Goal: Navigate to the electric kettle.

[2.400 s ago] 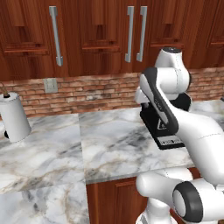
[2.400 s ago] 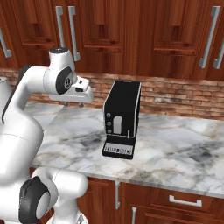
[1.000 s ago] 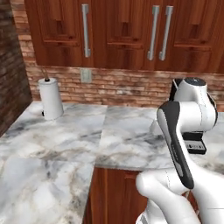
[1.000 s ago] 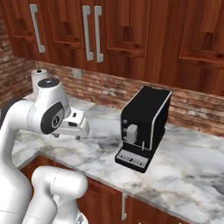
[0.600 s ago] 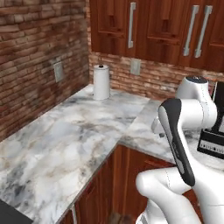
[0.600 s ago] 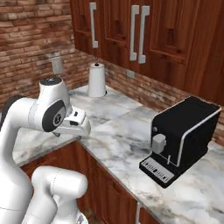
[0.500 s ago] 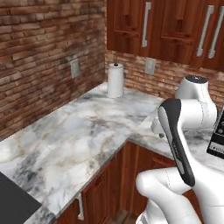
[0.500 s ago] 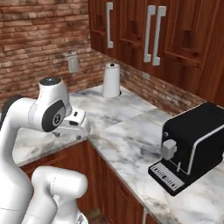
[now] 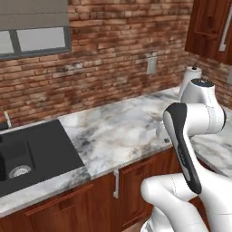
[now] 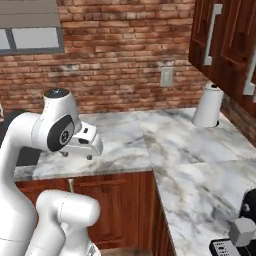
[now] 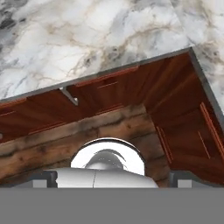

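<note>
The electric kettle is out of view. My gripper [image 10: 75, 155] hangs over the floor, short of the marble counter [image 10: 165, 145], open, with nothing between its fingers. In the hand view the gripper looks down on the counter's corner [image 11: 109, 35] and on the wooden cabinet fronts [image 11: 109, 105] below it.
A white paper towel roll [image 9: 190, 79] [image 10: 208, 105] stands in the counter's back right corner below dark upper cabinets [image 10: 225, 40]. A black sink [image 9: 27, 154] lies at the left under a window [image 9: 34, 27]. The black coffee machine [image 10: 240, 235] sits at the lower right.
The whole picture has shifted: the camera swung left. The towel roll and coffee machine slid right, and the brick wall, window and sink came in. The arm has drawn in and its hand is lower.
</note>
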{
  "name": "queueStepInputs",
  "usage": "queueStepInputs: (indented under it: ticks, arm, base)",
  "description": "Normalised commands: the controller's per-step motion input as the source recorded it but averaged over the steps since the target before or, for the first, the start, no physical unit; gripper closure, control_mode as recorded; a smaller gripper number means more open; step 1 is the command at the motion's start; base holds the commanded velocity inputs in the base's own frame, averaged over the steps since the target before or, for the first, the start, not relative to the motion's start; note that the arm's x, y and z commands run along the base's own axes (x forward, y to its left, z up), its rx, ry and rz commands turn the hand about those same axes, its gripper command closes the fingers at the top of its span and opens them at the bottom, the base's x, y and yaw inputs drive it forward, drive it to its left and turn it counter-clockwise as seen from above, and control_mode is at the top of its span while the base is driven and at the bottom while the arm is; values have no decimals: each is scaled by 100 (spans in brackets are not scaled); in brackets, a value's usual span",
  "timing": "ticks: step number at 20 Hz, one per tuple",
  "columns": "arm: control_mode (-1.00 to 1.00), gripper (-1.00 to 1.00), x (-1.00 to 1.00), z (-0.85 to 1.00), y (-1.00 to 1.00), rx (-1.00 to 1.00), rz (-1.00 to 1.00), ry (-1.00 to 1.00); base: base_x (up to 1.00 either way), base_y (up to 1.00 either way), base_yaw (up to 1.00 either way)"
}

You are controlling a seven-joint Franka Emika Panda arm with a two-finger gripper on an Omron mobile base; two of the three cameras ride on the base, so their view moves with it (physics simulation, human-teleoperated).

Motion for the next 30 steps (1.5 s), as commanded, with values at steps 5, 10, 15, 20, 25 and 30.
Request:
queueStepInputs:
  ticks: [5, 10, 15, 20, 25, 30]
  arm:
    - [100, -100, 0, 0, 0, 0, 0, 0]
    - [100, -100, 0, 0, 0, 0, 0, 0]
    - [100, -100, 0, 0, 0, 0, 0, 0]
    - [100, -100, 0, 0, 0, 0, 0, 0]
    - [100, -100, 0, 0, 0, 0, 0, 0]
    - [100, -100, 0, 0, 0, 0, 0, 0]
  base:
    - [-14, 10, 75]
    - [0, 37, 70]
    - [2, 44, 70]
    - [15, 44, 67]
    - [34, 44, 62]
    - [87, 58, 39]
